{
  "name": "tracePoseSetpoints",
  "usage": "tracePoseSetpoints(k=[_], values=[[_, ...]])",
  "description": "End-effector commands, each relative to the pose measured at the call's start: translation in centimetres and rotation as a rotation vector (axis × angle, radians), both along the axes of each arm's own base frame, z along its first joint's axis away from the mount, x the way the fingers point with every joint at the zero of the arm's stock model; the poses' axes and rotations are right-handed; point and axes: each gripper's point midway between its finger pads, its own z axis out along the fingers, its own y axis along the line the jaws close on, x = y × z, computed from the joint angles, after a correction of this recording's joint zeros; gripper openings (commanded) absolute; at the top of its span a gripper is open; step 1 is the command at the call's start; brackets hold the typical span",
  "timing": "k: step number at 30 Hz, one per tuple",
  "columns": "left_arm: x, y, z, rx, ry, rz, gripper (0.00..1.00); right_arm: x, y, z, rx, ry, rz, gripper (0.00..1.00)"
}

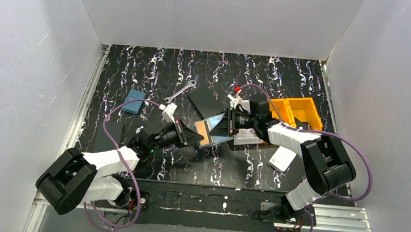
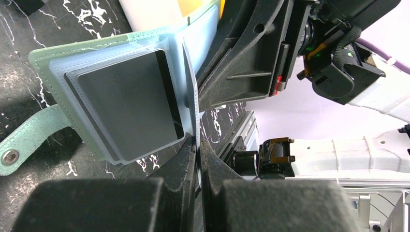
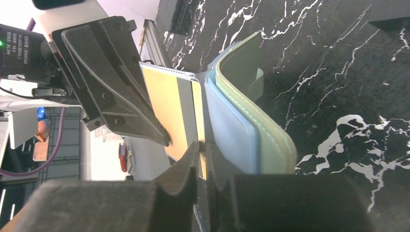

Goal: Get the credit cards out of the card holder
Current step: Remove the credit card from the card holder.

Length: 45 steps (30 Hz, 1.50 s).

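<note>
The mint-green card holder (image 1: 217, 129) is held open between both grippers, off the table. In the left wrist view its green cover (image 2: 46, 77) and light-blue sleeves show, with a dark card (image 2: 125, 104) in the front sleeve. My left gripper (image 2: 198, 145) is shut on the edge of one clear sleeve page. In the right wrist view the holder (image 3: 273, 140) bends to the right, and a tan credit card (image 3: 167, 111) with a grey stripe stands in a sleeve. My right gripper (image 3: 204, 147) is shut on that card's edge. My left gripper's fingers (image 3: 116, 92) touch the same page. The light blue card is hidden.
A silver wrench (image 1: 182, 91) and a black square plate (image 1: 204, 100) lie behind the holder. A small blue pouch (image 1: 134, 102) is at the left. Yellow bins (image 1: 297, 110) stand at the right, a white box (image 1: 283, 158) in front of them.
</note>
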Motion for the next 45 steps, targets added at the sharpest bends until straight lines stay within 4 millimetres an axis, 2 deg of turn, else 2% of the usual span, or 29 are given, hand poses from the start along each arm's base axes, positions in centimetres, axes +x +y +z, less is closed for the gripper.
tracePoseSetpoints(k=[1, 3, 4, 8, 14, 18, 26, 29, 37, 42, 43, 45], values=[[-0.3, -1.4, 1.4, -0.01, -0.032, -0.049, 0.0, 0.1, 1.7, 3.7, 0.081, -0.116, 0.066, 0.09], [-0.3, -1.5, 1.3, -0.006, -0.028, -0.047, 0.0, 0.1, 1.7, 3.7, 0.083, -0.115, 0.072, 0.02], [-0.3, -1.4, 1.1, -0.003, -0.025, -0.045, 0.0, 0.0, 1.7, 3.8, 0.086, -0.117, 0.079, 0.01], [-0.5, -0.7, 0.2, 0.016, -0.01, -0.02, 0.0, 0.1, 1.4, 4.1, 0.099, -0.123, 0.086, 0.01], [-0.7, 0.6, -1.0, 0.02, 0.031, 0.005, 0.12, 0.5, 0.7, 4.0, 0.115, -0.107, 0.072, 0.01], [-0.6, 0.9, -1.1, 0.015, 0.038, -0.003, 0.13, 0.5, 0.6, 3.5, 0.109, -0.098, 0.07, 0.01], [-0.2, 1.8, -1.0, -0.017, 0.035, 0.01, 0.07, 1.0, -0.1, 2.7, 0.095, -0.088, 0.041, 0.01], [-0.3, 2.0, -1.1, -0.027, 0.031, 0.003, 0.0, 1.4, -0.5, 2.2, 0.083, -0.087, 0.024, 0.01], [-0.3, 1.9, -1.1, -0.079, 0.025, -0.017, 0.0, 1.4, -0.8, 1.2, 0.055, -0.088, 0.019, 0.01], [-0.4, 1.5, -0.7, -0.102, 0.0, -0.047, 0.0, 0.3, -0.3, 2.1, 0.093, -0.105, 0.071, 0.01], [-0.4, 1.5, -0.7, -0.104, -0.001, -0.051, 0.0, 0.1, -0.1, 2.2, 0.093, -0.113, 0.078, 0.04], [-0.3, 1.3, -0.4, -0.111, -0.013, -0.058, 0.0, -0.4, 0.1, 2.5, 0.099, -0.129, 0.099, 0.19]])
